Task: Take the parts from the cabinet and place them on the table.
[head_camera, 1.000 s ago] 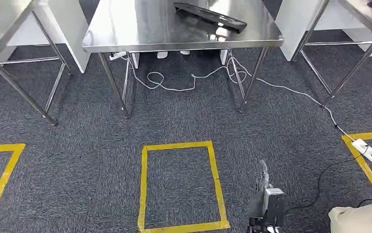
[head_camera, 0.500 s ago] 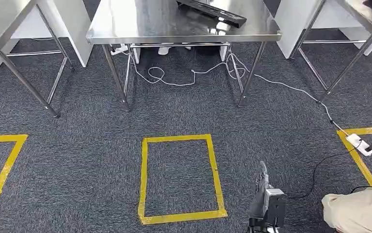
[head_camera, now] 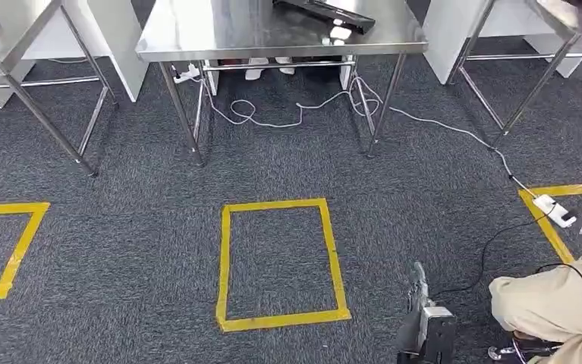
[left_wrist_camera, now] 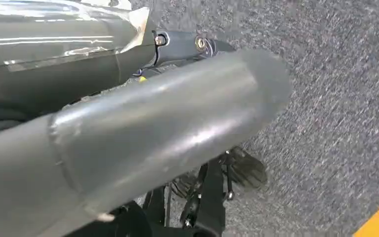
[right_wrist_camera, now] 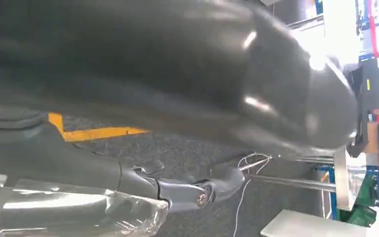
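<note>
- You've got a black part point(head_camera: 324, 11) lying at the far edge of the steel table point(head_camera: 196, 34) ahead.
- Both hands hang low: left hand point(left_wrist_camera: 143, 133) and right hand point(right_wrist_camera: 177, 74) too close up, can't tell their grip.
- Looks like mid-task walking to me.

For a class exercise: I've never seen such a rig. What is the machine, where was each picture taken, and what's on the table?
A two-legged humanoid robot with two arms and hands. The wide picture looks down from its head: a steel table bearing a long black part, a yellow taped rectangle, a person's leg. The close pictures come from wrist cameras; the grey shape is the thumb of the left hand and of the right hand. Clear plastic shows beside each, but whether either hand holds anything I cannot tell.
</note>
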### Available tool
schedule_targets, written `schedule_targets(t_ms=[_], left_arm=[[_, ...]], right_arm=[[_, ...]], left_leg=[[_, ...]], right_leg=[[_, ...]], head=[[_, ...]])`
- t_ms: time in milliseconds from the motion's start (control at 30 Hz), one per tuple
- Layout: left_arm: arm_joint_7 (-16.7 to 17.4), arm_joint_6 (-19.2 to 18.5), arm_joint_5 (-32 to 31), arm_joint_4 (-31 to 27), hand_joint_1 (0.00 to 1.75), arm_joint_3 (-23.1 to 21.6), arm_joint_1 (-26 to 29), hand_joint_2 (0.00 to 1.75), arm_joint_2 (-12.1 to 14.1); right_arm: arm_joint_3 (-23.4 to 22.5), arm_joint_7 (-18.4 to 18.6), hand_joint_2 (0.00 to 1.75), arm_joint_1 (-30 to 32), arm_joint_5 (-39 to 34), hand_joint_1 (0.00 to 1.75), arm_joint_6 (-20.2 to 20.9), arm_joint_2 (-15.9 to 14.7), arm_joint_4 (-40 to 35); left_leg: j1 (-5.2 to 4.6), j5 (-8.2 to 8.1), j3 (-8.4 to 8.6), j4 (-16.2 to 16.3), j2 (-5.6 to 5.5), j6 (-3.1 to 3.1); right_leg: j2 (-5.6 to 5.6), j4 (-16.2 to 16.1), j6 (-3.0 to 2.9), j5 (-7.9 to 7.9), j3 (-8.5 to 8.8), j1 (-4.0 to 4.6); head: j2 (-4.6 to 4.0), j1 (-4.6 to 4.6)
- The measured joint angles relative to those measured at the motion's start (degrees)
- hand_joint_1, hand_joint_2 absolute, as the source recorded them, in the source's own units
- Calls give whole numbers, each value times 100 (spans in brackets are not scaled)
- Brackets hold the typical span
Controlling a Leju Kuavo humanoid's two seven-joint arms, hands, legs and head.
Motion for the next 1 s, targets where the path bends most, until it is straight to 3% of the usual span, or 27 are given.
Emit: schedule_targets(t_ms=[33,67,100,133,167,200,233,300,333,367,467,500,533,633,767,933,1000], left_arm=[[-13,-7,0,0,0,-4,15,0,2],[-22,-46,-11,0,0,-7,23,0,0],[-22,-76,-35,0,0,-11,36,0,0],[-24,-113,-66,0,0,-17,47,0,0],[-22,-131,-77,0,0,-20,53,0,4],[-22,-161,-83,0,0,-31,60,0,13],[-22,-179,-94,0,0,-42,68,0,26],[-22,-225,-153,-2,0,-57,65,0,46],[-22,-242,-188,-2,0,-61,59,0,50],[-11,-255,-208,-2,0,-64,55,0,59],[22,-295,-267,-4,0,-127,62,0,72],[24,-302,-267,-4,0,-153,62,0,72],[28,-302,-267,-4,0,-155,62,0,76],[30,-308,-310,-7,0,-171,62,0,81],[83,-358,-437,-11,0,-243,50,0,90],[166,-415,-581,-13,0,-343,42,0,118],[186,-431,-634,-15,0,-372,32,0,160]], right_arm=[[-7,-7,0,17,9,0,4,33,-27],[-13,-9,0,31,15,0,4,61,-57],[-20,-9,0,51,22,0,4,81,-83],[-30,-9,0,79,31,0,4,99,-105],[-55,-9,0,113,33,0,9,114,-125],[-89,-7,0,149,35,0,11,131,-153],[-109,-7,0,177,39,0,17,136,-171],[-148,0,0,207,55,0,46,168,-236],[-181,11,0,208,68,0,67,203,-278],[-229,28,0,207,85,0,103,238,-321],[-349,79,0,214,129,0,122,322,-457],[-391,79,0,228,140,0,138,322,-501],[-415,81,0,230,144,0,144,322,-538],[-494,98,0,241,153,0,175,350,-579],[-666,179,0,240,190,0,243,413,-732],[-883,341,0,236,64,0,251,420,-900],[-944,429,0,236,-121,0,297,444,-964]], left_leg=[[7,-281,-75,198,-8,-19],[6,-664,-209,602,-12,-35],[5,-975,-367,1095,-31,-61],[9,-1161,-494,1527,-39,-82],[14,-1212,-541,1806,-39,-95],[18,-1154,-453,1805,-38,-96],[24,-1010,-222,1542,-38,-94],[37,-650,478,509,-37,-63],[34,-658,743,103,-48,-35],[15,-660,779,16,-65,-18],[-40,-625,695,-26,-62,63],[-28,-590,676,-69,-63,38],[-52,-584,665,-66,-64,45],[-136,-571,655,-66,-62,114],[-173,-529,613,-63,-62,191],[-190,-499,577,-58,-62,228],[-215,-489,554,-21,-66,291]], right_leg=[[-12,1,-73,42,-37,29],[-19,2,-140,84,-76,39],[-26,3,-170,115,-122,55],[-33,6,-175,142,-164,72],[-38,7,-175,168,-196,84],[-42,11,-159,189,-222,87],[-42,13,-156,202,-236,86],[-32,44,-129,218,-199,83],[-33,68,-120,217,-237,96],[-30,106,-100,225,-328,133],[-31,71,40,301,-326,139],[-33,102,-31,291,-343,207],[-30,94,-41,299,-385,188],[-29,85,16,334,-437,155],[-29,75,85,381,-474,126],[-29,73,143,423,-507,107],[-26,25,231,481,-480,7]], head=[[0,0],[0,-24],[0,-22],[0,-22],[0,-22],[0,-20],[0,-26],[0,-26],[0,-24],[0,-18],[0,-2],[0,-4],[2,5],[0,7],[0,9],[0,11],[0,-4]])
